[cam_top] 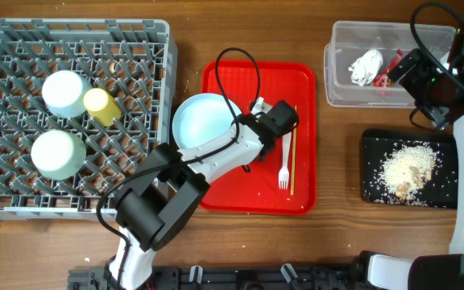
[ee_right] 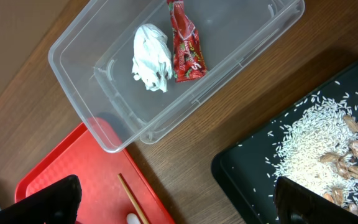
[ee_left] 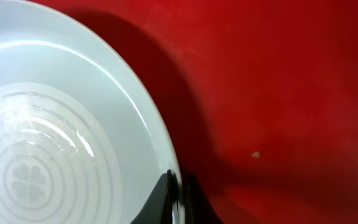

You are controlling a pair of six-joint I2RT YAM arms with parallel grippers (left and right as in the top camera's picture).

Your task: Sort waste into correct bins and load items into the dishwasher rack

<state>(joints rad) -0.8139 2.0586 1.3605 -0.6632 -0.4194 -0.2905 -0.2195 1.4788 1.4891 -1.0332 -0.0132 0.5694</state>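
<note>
At 9 o'clock on the flat red plastic serving tray (cam_top: 252, 189), the light blue round plate (cam_top: 196, 121) reaches over the tray's left edge, just beside the grey plastic dishwasher rack (cam_top: 164, 48). The left gripper (ee_left: 178, 193) is clamped on its rim. The white plastic fork (cam_top: 283, 167) and the thin wooden chopsticks (cam_top: 293, 153) lie along 12-to-6, the fork's tines toward 6. The right gripper (ee_right: 179, 202) has its fingers wide apart.

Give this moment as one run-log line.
left tool: shut on light blue round plate rim | right tool: open, empty | crumpled white tissue, red snack wrapper: in clear rectangular plastic tub
</note>
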